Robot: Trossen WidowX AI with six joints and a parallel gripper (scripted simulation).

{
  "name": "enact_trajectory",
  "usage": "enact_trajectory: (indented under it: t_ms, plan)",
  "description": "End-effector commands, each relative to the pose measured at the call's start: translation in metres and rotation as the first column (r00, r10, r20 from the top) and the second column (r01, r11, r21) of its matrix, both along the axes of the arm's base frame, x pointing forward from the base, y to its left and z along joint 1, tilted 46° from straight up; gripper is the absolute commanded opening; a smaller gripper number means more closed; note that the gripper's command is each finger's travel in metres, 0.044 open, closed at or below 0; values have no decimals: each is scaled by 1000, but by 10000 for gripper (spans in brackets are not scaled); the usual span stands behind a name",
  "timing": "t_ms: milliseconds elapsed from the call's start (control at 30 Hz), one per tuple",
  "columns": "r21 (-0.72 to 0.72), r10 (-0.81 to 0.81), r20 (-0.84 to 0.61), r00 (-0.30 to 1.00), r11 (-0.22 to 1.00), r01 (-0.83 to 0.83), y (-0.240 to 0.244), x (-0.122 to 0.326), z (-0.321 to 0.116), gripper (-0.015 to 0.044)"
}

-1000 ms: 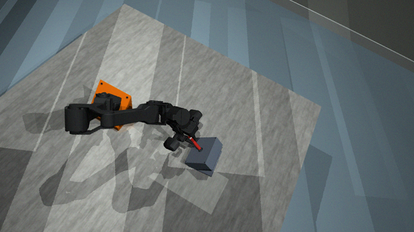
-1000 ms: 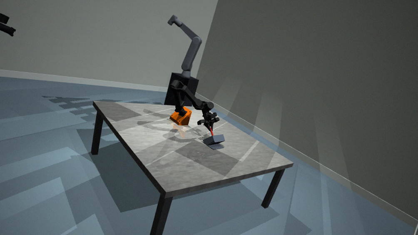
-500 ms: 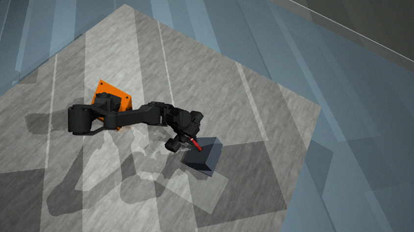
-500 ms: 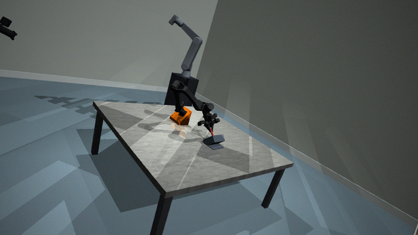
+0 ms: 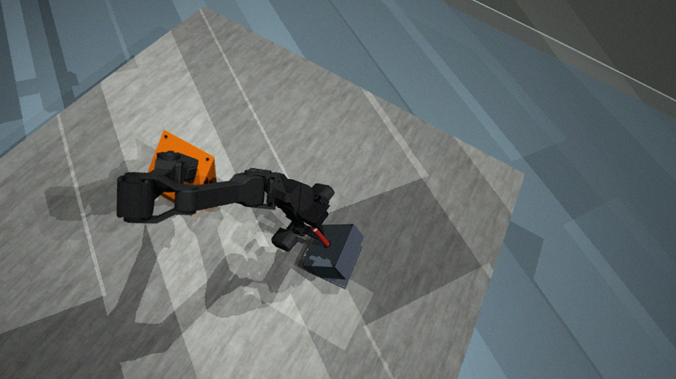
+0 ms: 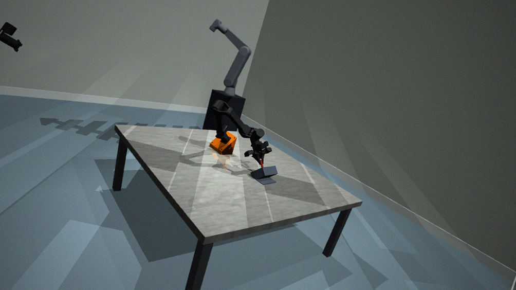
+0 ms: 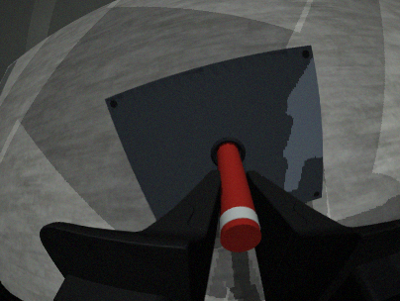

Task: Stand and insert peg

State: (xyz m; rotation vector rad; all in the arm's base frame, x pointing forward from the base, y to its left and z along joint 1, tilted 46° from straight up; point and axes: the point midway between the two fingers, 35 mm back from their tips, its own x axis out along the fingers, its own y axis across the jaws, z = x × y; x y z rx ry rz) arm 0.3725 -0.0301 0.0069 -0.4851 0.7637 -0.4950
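The peg was pinched between the fingertips of the gripper, tilted, its white-banded end toward the wrist camera and its plain end at the hole in the dark sloped panel.

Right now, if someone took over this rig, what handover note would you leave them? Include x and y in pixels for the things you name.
Gripper [image 5: 316,230] [image 6: 261,159] [image 7: 232,178]: fingers shut on the red peg [image 5: 322,237] [image 6: 262,163] [image 7: 233,183], white-banded end away from the panel.
Sloped panel [image 5: 333,242] [image 6: 264,172] [image 7: 188,124]: on the table, peg's plain end at its hole; depth unclear.
Done: peg picked up, brought to the hole.
Left: push to the bottom if not there, release, move away.
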Motion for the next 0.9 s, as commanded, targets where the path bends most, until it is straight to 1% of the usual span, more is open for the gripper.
enact_trajectory:
  t_ms: [0,867]
  plan:
    - [0,5,-3,1000,1000,-5,-1,3,-3,0]
    - [-1,-1,0,1000,1000,1,-9,9,-8,0]
